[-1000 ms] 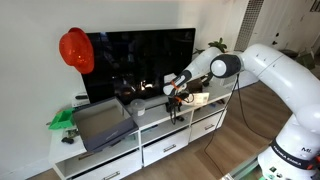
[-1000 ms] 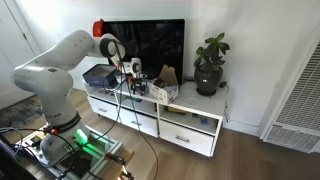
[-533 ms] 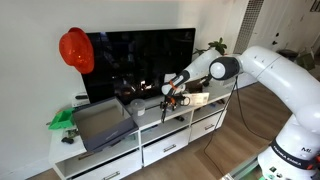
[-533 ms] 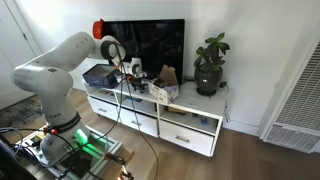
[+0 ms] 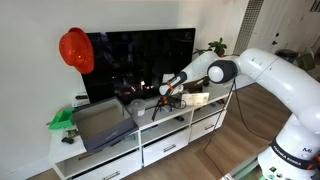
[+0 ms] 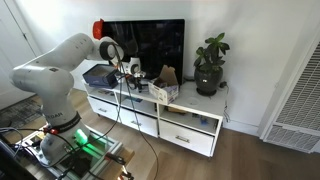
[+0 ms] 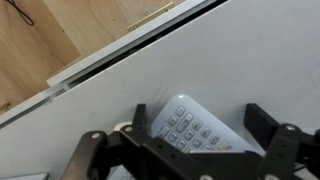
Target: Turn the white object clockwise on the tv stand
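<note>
My gripper (image 7: 200, 122), unclenched, straddles the white remote (image 7: 188, 128) on the tv stand (image 7: 250, 50). It points to 10 o'clock; rotation apparently not yet begun.

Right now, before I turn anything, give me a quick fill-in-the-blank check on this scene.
The keypad-covered white object under the gripper is a ___.
It lies on the ___ top of the tv stand.
The helmet hanging on the TV is ___.
The gripper's jaws stand ___.
Missing: remote; white; red; open.
</note>
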`<move>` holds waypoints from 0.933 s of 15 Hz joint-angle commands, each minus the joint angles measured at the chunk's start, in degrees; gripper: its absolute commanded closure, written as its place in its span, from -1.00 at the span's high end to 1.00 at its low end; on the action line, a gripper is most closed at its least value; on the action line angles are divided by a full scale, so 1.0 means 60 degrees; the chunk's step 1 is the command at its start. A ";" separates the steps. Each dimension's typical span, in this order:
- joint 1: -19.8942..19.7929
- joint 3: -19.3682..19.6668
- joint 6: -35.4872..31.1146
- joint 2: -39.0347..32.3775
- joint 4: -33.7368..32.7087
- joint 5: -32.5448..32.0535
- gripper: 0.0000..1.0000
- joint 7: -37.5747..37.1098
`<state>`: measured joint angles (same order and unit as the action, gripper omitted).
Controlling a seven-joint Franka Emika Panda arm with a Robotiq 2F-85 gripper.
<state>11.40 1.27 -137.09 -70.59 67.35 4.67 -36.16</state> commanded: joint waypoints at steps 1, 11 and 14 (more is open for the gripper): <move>0.0567 0.0430 0.0399 -0.0245 -0.0563 0.0403 1.00 -0.2040; 0.1159 0.0986 0.0495 -0.0528 -0.1153 0.0098 1.00 -0.7457; 0.1298 0.1217 0.0331 -0.0648 -0.1307 -0.0059 1.00 -0.8858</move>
<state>17.78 6.66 -135.58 -72.44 62.74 5.05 -81.22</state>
